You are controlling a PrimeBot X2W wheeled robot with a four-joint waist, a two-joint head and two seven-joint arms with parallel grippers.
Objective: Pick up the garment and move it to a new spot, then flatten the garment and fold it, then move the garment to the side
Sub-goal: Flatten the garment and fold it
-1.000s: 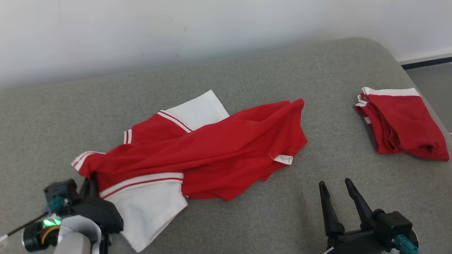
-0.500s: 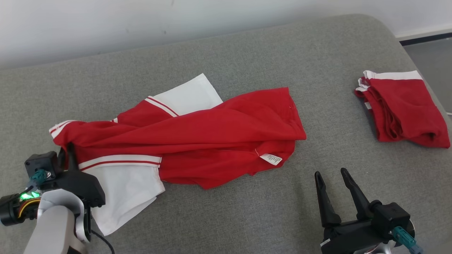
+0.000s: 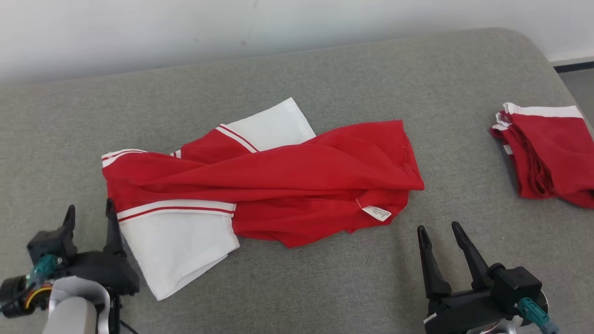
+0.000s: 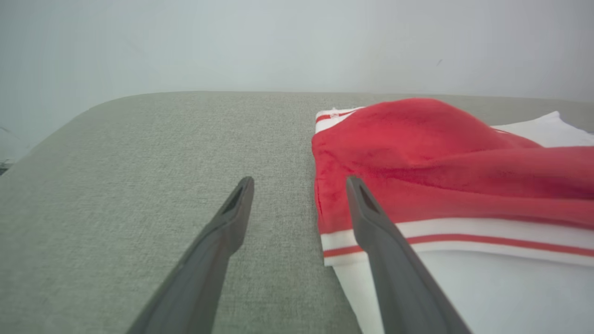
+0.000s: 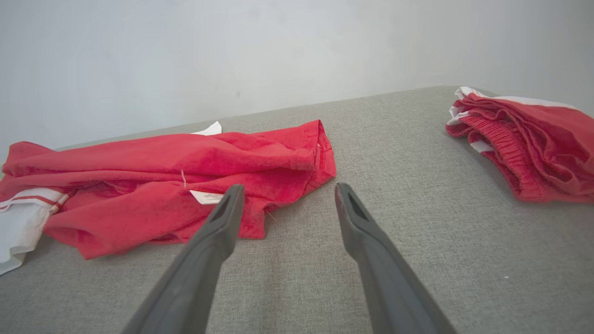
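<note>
A crumpled red garment [image 3: 278, 176] with white striped panels lies across the middle of the grey cushioned surface [image 3: 325, 287], and a white label [image 3: 380, 213] shows at its near right edge. My left gripper [image 3: 90, 206] stands open at the garment's left edge, nothing between its fingers. In the left wrist view that gripper [image 4: 300, 183] has its right finger over the garment's [image 4: 441, 153] striped hem. My right gripper [image 3: 438, 227] is open over bare surface, just short of the garment's right end. In the right wrist view it [image 5: 288, 188] points at the garment [image 5: 185, 167].
A second red garment [image 3: 552, 148], folded, with white trim, lies at the far right near the surface's edge; it also appears as that folded garment [image 5: 533, 139] in the right wrist view. A pale wall runs behind the surface. Floor shows past the right corner.
My left gripper has opened and let go of the garment's left edge, which now lies flat on the surface. The head camera has shifted. The right gripper has stayed open.
</note>
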